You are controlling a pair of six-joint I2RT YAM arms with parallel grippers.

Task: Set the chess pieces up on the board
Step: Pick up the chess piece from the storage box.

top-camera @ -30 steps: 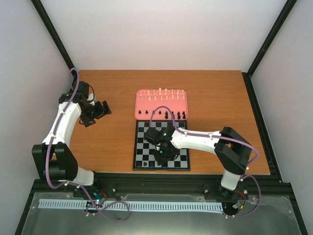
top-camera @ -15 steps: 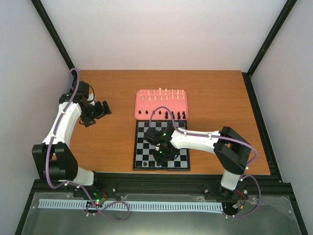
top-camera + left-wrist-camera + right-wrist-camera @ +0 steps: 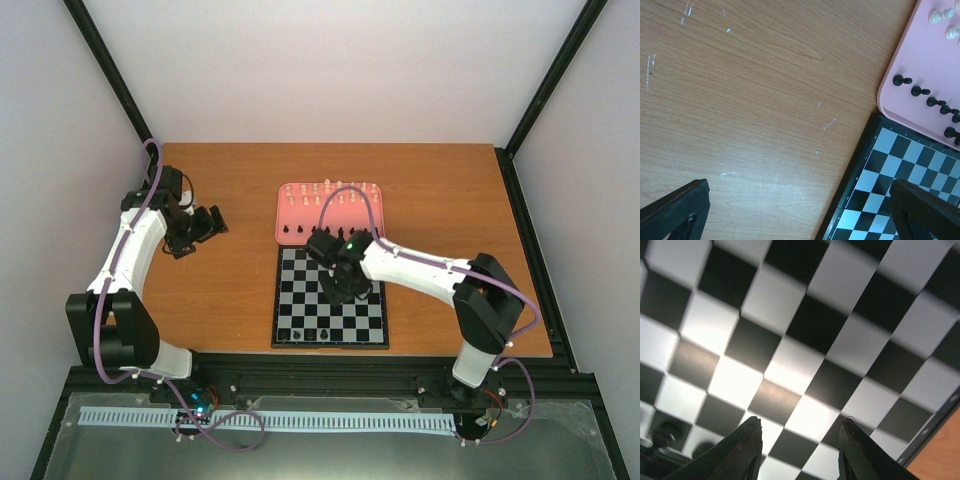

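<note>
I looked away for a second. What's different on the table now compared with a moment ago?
The right gripper moved from the near row of the board toward the pink tray. Its jaws stand apart and empty. Whether it just left a piece there I cannot tell. The left gripper, open over the table, stayed put, as did the board, the tray and the pieces on it.

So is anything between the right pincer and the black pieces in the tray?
Nothing visible. The right pincer hangs open over the board; only bare squares show before the black pieces in the tray.
</note>
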